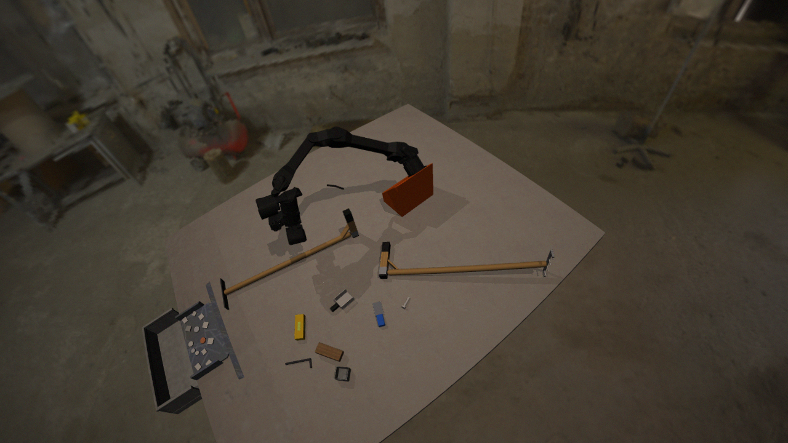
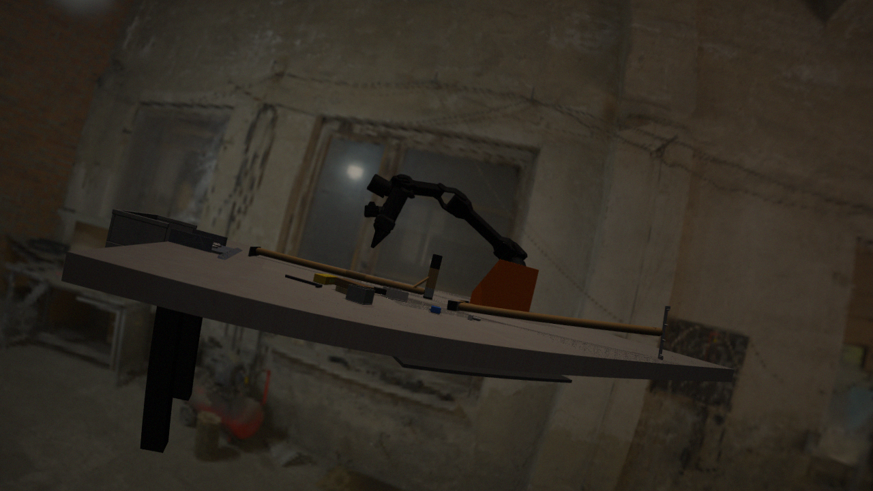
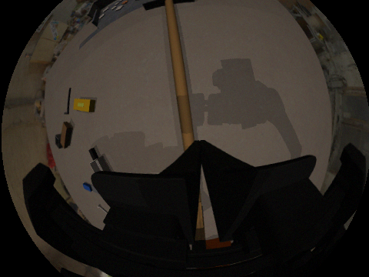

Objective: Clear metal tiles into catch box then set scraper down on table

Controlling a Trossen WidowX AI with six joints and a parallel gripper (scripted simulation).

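My gripper point(image 2: 373, 245) point(image 3: 199, 145) is shut with nothing between its fingertips, and hangs above the long scraper's handle. The long scraper point(image 1: 275, 269) point(image 2: 311, 264) point(image 3: 177, 65) lies on the table, with a wooden handle, a flat black blade toward the plate and an upright block-like grip at the other end. The steel bench plate point(image 1: 219, 326) at the left bears several small pale tiles, square and round, and one orange round tile point(image 1: 202, 340). The grey catch box point(image 1: 178, 400) point(image 2: 137, 228) adjoins the plate's far side; its visible floor shows no tiles.
A wooden-handled rake point(image 1: 468, 269) point(image 2: 549, 317) lies to the right. A yellow box point(image 1: 299, 326) point(image 3: 84, 105), a wooden block point(image 1: 329, 351), a hex key point(image 1: 300, 361), a small square frame, a small pan-like tool, a blue-handled tool point(image 1: 380, 320) and a screw lie on the table.
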